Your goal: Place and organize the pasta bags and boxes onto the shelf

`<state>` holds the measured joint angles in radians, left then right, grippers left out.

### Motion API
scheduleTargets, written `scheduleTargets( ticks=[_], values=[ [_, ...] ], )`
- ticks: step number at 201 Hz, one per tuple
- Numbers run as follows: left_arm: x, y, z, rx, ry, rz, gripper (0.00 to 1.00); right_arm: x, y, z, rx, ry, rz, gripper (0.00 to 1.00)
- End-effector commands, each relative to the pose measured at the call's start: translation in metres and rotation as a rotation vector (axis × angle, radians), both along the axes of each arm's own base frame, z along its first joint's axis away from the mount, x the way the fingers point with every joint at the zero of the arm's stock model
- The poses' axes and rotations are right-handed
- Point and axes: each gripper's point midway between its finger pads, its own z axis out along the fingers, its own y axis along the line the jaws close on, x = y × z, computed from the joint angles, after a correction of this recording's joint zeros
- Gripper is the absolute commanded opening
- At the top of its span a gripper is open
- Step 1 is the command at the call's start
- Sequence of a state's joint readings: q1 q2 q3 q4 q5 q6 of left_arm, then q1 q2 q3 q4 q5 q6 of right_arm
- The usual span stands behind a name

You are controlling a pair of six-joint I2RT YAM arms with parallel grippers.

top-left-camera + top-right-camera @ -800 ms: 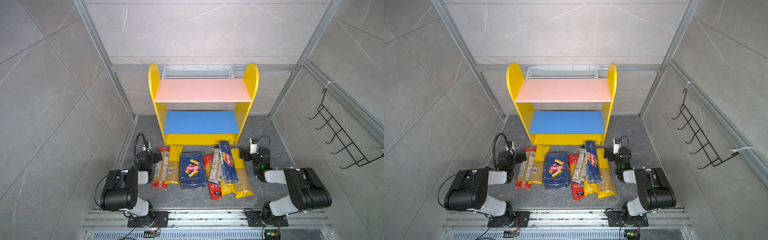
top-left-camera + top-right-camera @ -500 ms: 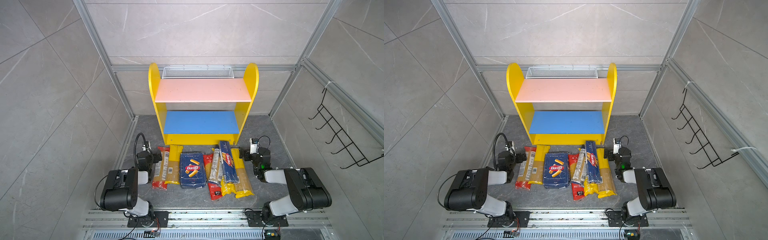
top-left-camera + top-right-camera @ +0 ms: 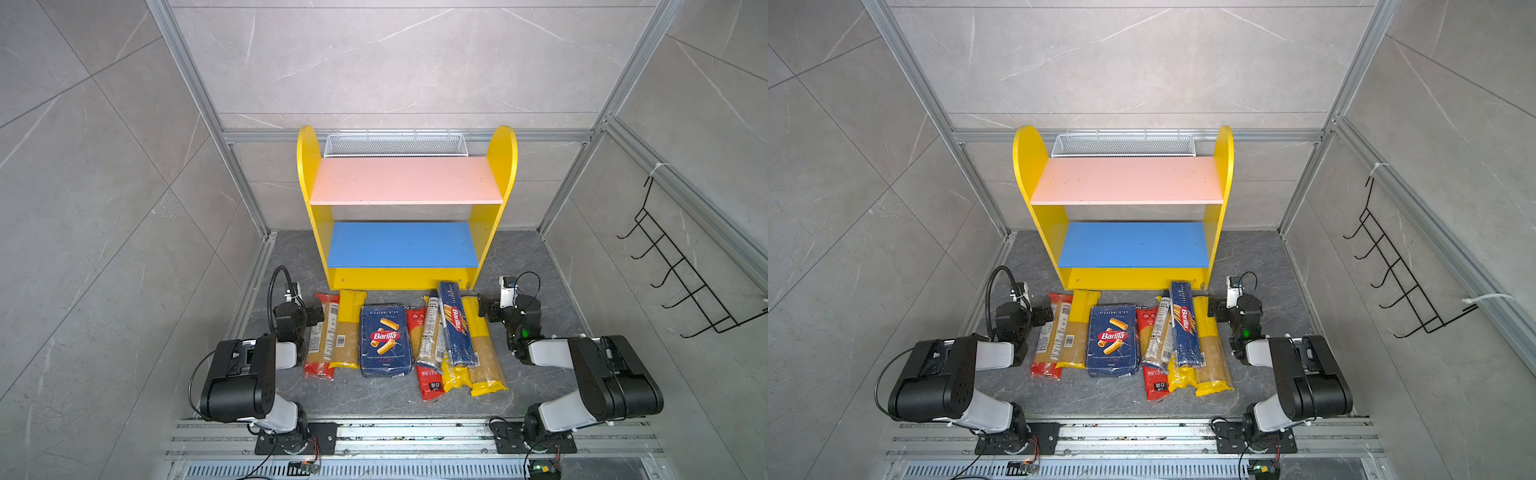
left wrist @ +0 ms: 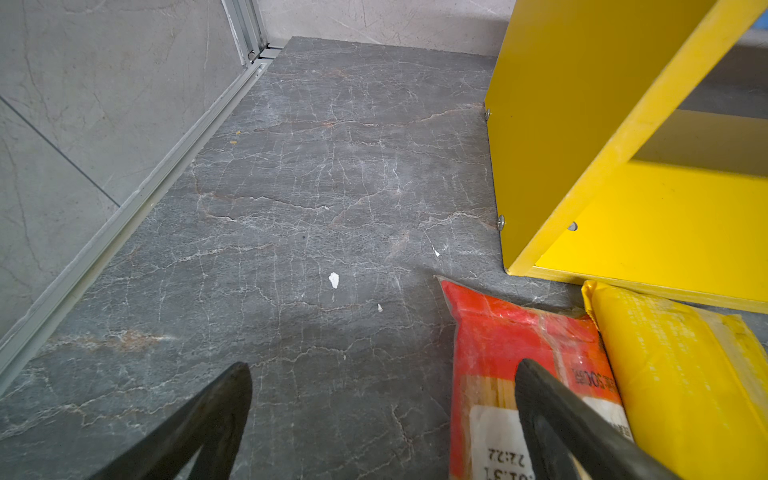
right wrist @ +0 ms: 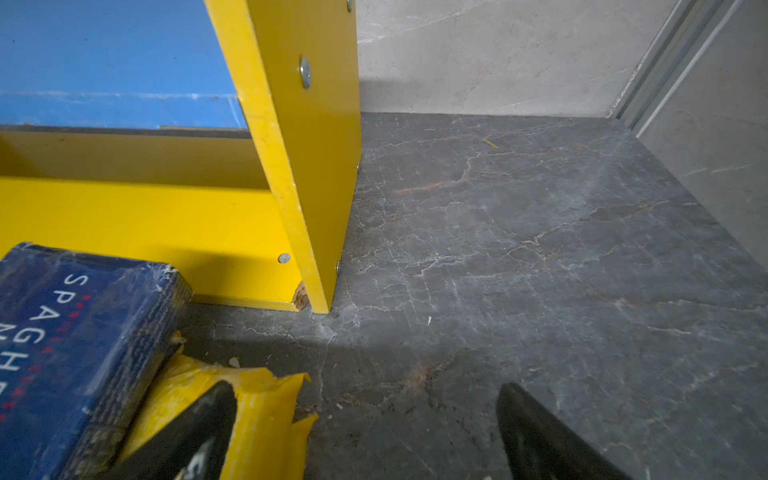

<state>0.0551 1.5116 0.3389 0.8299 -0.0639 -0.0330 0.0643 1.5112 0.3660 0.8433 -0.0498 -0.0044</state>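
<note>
The floor [image 4: 311, 187] reads to me as matt dark stone, veined and slightly rough; the walls [image 3: 374, 62] are smooth pale tile; the frame rails [image 3: 199, 95] look like brushed aluminium; the shelf [image 3: 505, 166] is board under smooth glossy yellow paint, chipped at one foot to raw wood fibre; its pink board [image 3: 403, 180] and blue board [image 3: 399, 245] look matt; the mesh basket [image 3: 392, 145] is white-coated wire; the spaghetti box [image 5: 83, 332] is scuffed cardboard under clear film; the rigatoni pack [image 3: 385, 340] I see as crinkled and glossy; the red-ended bag [image 4: 519, 345] and yellow bag [image 4: 685, 374] are shiny plastic.
</note>
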Motion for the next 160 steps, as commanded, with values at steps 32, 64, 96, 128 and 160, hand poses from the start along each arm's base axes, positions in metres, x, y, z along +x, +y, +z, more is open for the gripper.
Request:
scheduleTargets(
  ticks=[32, 64, 96, 128, 160],
  values=[
    [0.01, -0.002, 0.015, 0.012, -0.045, -0.029, 1.0, 0.002, 0.003, 0.003, -0.01, -0.015, 0.017, 1.0],
    [0.01, -0.002, 0.015, 0.012, -0.044, -0.028, 1.0, 0.005, -0.003, 0.006, -0.02, -0.011, -0.028, 1.0],
    [0.01, -0.002, 0.016, 0.013, -0.047, -0.029, 1.0, 0.007, -0.025, 0.015, -0.034, 0.088, -0.175, 0.99],
    [0.012, 0.003, 0.025, 0.031, -0.044, 0.004, 1.0, -0.003, -0.051, 0.033, -0.057, 0.162, -0.386, 0.99],
    [0.01, -0.002, 0.042, 0.109, -0.023, 0.045, 1.0, -0.03, -0.082, 0.066, -0.035, 0.259, -0.698, 1.0]
  ],
)
